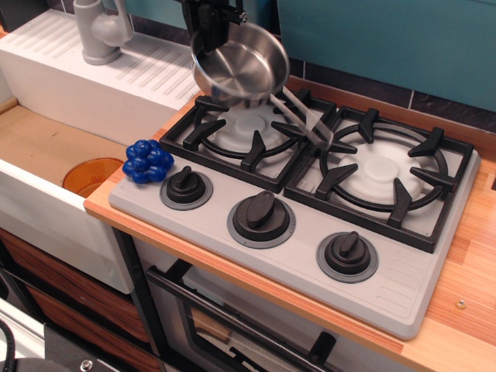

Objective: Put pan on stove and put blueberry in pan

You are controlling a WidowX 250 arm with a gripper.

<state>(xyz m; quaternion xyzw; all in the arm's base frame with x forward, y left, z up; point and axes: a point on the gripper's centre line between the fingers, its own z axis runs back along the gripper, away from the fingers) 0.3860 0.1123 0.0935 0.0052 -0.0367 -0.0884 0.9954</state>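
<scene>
The shiny steel pan [240, 63] hangs tilted just above the back of the left burner, its wire loop handle reaching down to the right between the two grates. My black gripper [211, 27] comes in from the top edge and is shut on the pan's far left rim. The light grey stove [298, 198] fills the middle of the view, with two black grates and three black knobs. The blueberry [148, 162], a deep-blue cluster, lies at the stove's front left corner beside the left knob.
A white sink [46, 147] with an orange drain disc [91, 175] and a grey faucet [101, 31] stands to the left. A wooden counter [465, 310] surrounds the stove, and an oven door handle [232, 322] runs below it.
</scene>
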